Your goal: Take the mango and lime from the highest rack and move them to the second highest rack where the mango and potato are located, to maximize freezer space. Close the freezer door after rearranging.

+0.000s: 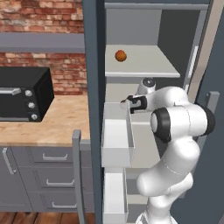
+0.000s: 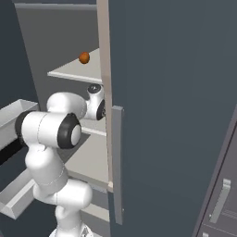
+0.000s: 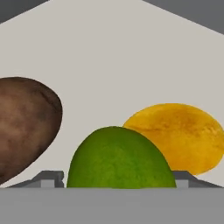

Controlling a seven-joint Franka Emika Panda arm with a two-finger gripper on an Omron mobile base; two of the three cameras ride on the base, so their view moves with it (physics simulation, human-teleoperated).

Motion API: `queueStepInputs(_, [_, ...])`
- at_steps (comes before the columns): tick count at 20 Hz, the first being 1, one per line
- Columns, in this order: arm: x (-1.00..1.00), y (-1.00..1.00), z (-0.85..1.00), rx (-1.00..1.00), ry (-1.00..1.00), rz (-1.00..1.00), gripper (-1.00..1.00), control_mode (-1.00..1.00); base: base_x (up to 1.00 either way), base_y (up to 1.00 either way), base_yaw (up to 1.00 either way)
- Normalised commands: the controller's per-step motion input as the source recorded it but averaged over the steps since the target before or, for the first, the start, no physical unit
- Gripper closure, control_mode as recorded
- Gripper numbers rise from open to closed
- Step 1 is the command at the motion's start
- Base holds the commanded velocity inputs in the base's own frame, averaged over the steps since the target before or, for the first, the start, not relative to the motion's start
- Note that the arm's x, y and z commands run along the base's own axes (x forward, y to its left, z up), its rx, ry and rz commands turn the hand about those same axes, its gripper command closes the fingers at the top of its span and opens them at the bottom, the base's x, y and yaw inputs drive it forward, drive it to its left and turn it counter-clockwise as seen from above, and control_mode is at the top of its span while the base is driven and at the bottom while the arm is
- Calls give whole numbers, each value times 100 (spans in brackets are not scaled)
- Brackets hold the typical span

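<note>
One lime [image 3: 120,158] sits dead ahead between the gripper's [image 3: 118,177] spread fingertips on the second highest rack [image 3: 109,57], potato [image 3: 24,124] left, yellow mango [image 3: 181,135] right; the reddish mango [image 1: 120,55] waits on the highest rack [image 1: 148,65] above.

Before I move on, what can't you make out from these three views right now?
- Hand view: the round green lime hides the end effector's gap, so grip or release is unclear.
- Hand view: the dark brown potato is cut by the left edge.
- Right base view: the second rack's contents sit behind the freezer door.
</note>
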Motion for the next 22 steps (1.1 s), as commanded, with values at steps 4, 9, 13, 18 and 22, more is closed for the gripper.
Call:
queueStepInputs(4, [-38,12,-20,0,0,1,-100,-100,0,0,0])
queueStepInputs(9, [-44,13,12,0,-6,0,-100,-100,0,0,0])
queueStepInputs(13, [-50,13,50,0,-14,0,-100,-100,0,0,0])
queueStepInputs(18, [-64,16,43,0,-1,0,-100,-100,0,0,0])
queueStepInputs(22, [-70,9,60,0,0,0,-100,-100,0,0,0])
